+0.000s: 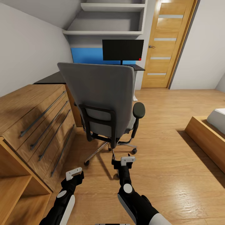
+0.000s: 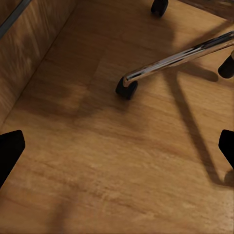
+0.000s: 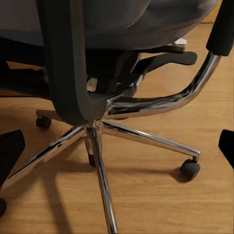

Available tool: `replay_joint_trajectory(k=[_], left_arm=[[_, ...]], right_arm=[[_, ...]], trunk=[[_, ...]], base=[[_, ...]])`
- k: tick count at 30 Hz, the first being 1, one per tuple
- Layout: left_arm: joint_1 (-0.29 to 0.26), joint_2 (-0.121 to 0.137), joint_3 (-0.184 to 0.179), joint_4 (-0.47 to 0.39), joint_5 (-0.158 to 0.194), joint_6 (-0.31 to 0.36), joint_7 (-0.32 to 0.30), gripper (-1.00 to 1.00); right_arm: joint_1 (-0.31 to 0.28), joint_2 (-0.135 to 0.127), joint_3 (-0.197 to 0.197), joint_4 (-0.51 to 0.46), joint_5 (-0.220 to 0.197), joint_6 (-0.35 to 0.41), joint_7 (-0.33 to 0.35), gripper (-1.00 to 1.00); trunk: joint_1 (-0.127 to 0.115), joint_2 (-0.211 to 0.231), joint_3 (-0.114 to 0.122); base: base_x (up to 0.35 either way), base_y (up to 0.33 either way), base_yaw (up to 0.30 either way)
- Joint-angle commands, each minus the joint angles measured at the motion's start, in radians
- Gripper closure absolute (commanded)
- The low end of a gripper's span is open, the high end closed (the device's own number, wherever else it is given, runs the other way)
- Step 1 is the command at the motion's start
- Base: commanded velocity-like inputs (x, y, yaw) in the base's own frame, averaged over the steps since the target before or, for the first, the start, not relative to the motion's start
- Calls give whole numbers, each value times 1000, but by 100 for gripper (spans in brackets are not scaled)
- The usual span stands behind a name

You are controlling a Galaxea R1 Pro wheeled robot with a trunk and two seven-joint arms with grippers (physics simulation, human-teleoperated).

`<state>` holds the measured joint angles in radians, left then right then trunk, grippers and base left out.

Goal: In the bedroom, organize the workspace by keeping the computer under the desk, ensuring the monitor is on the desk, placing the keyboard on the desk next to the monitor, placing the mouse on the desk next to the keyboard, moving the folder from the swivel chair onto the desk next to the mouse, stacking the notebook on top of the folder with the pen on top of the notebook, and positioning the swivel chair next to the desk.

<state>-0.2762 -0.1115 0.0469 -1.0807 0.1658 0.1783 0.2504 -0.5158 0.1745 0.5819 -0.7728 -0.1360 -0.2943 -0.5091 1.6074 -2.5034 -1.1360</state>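
The swivel chair [image 1: 103,103] stands on the wooden floor [image 1: 175,162] with its grey back turned to the robot, hiding most of what lies behind it; its chrome star base and black castors rest on the boards just ahead of both arms. Beyond the chair the black desk [image 1: 51,78] runs along the wall, and the monitor [image 1: 122,50] stands upright on it, its small red light at the lower right corner, with a blue wall panel [image 1: 87,55] behind. A light wooden dresser [image 1: 34,122] with long dark handles sits to the left, touching nothing of the chair. The left gripper [image 1: 74,173] hangs low near the dresser's front, and in its wrist view its two dark fingertips [image 2: 9,153] sit far apart over bare floor, one castor and a chrome leg ahead of them. The right gripper [image 1: 124,162] is held just behind the chair's base, spread wide too (its fingertips [image 3: 10,148] show at opposite edges of the wrist view), holding nothing and facing the chair's [image 3: 97,73] central column and chrome legs. A wooden door [image 1: 167,43] stands closed at the back right.
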Motion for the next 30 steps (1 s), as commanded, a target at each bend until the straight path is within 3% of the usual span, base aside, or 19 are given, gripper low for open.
replay_joint_trajectory(k=[1,7,17,30], left_arm=[[0,0,1,-2,9,4,3,-100],[0,0,1,-1,8,4,2,-100],[-1,1,0,0,6,4,2,-100],[0,1,-1,1,6,4,3,-100]], right_arm=[[-1,0,3,1,-7,-13,-4,-100],[-1,0,4,2,5,-29,-4,-100],[-1,0,3,5,8,-34,-5,-100],[-1,0,-1,7,3,-34,-4,-100]], trunk=[[0,0,-1],[0,0,-1],[0,0,-1],[0,0,-1]], base=[[0,0,0],[10,0,0],[181,0,0],[26,0,0]])
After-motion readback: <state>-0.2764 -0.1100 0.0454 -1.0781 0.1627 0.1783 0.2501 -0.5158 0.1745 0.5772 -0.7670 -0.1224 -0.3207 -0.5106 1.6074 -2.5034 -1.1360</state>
